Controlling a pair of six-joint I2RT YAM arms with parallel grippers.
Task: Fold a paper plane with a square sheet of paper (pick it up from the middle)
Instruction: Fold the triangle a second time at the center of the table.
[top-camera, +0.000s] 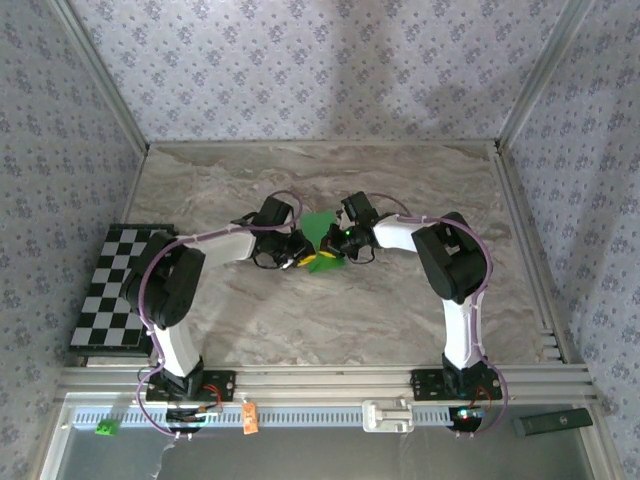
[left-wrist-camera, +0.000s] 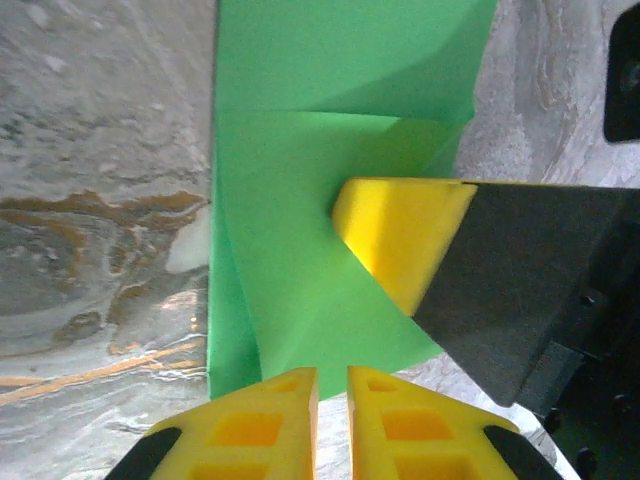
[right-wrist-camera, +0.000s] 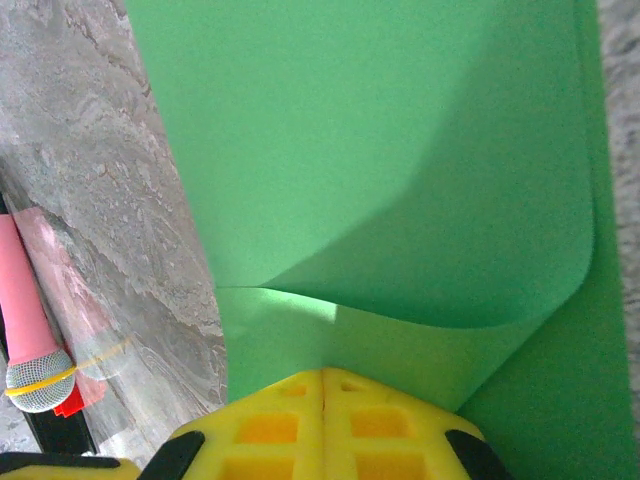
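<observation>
1. All of it sits on a grey marbled desk (top-camera: 400, 320) with patterned walls on 3 sides.
2. 2 arms rise from the near rail. The left arm (top-camera: 175, 290) and right arm (top-camera: 455, 265) both bend inward and meet near the desk's middle.
3. 1 black-and-white checkered board (top-camera: 110, 285) lies flat at the desk's left edge, well apart from the arms' tips.
4. 1 bright green paper (top-camera: 320, 228) lies near the middle of the desk, between the 2 wrists. It is partly folded: 1 flap curls up over the flat layer, and a crease runs across it in the left wrist view.
5. Right pincer (right-wrist-camera: 322, 378): its yellow tips are pressed together with no gap, right against the base of the curled flap. I cannot tell whether a layer is nipped between them. In the left wrist view, 1 yellow finger (left-wrist-camera: 400, 235) of it rests on the green surface.
6. Left pincer (left-wrist-camera: 333, 378): its tips stand slightly parted, a narrow slit between them, at the paper's near edge, with no sheet visibly clamped.
7. 1 tiny green cube (top-camera: 104, 428) sits on the near rail, far left.
</observation>
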